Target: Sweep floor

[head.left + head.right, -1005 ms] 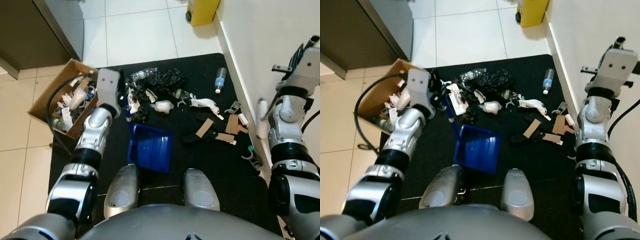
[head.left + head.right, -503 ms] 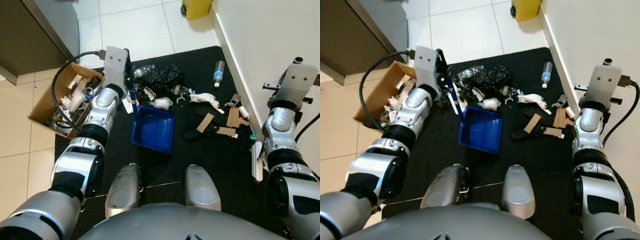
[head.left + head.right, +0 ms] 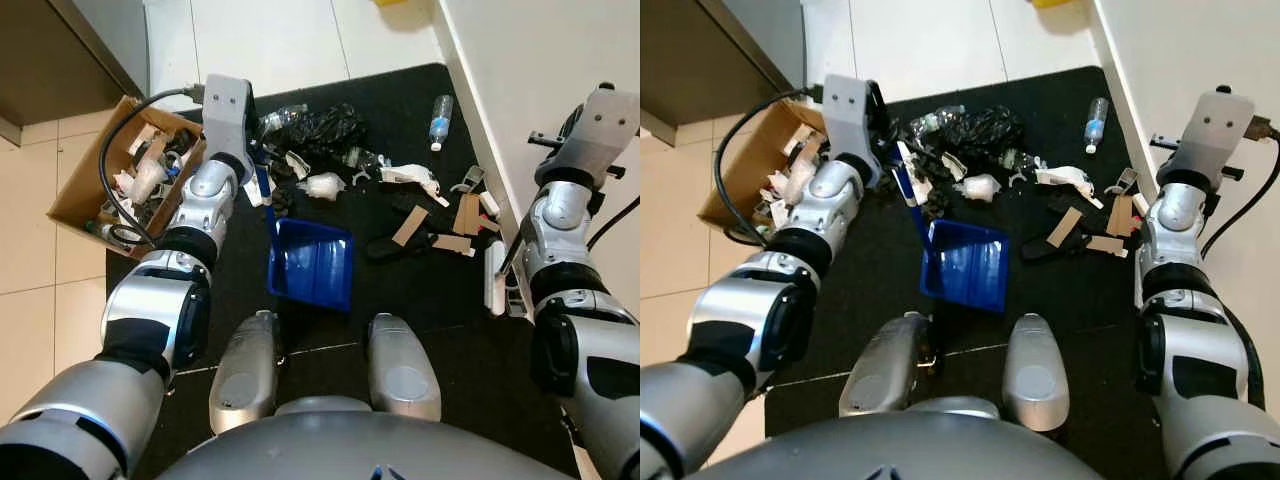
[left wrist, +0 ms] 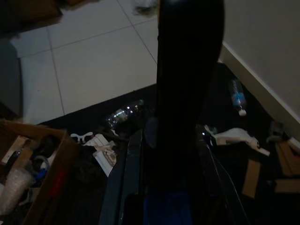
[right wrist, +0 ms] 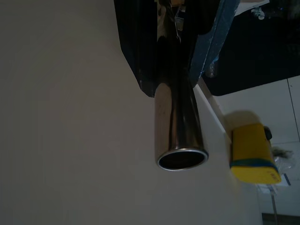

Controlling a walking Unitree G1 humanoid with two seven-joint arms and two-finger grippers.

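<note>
Now the litter [image 3: 345,175] lies strewn across the black mat [image 3: 420,320]: crumpled black plastic, white scraps, flat cardboard bits [image 3: 465,215] and a clear bottle [image 3: 438,122] near the wall. Just on the robot's side of it sits the blue dustpan [image 3: 312,265], a rigid, glossy plastic tray, mouth toward the pile. Its handle rises to the left pincer [image 3: 262,185], which is clamped on it at the pan's far left corner; the left wrist view looks down the dark handle to the blue below. So the litter is ahead of the pan and off to its right, running roughly across the mat toward the wall.

At the right, the broom head [image 3: 494,280], a pale narrow bar, lies lengthwise beside the skirting, its metal tube [image 5: 180,126] held by the right pincer [image 5: 176,28], fingers closed around it. I judge the right arm nearer the cardboard and should draw leftward to the pan.

A cardboard box [image 3: 75,195] of rubbish stands off the mat's left edge
</note>
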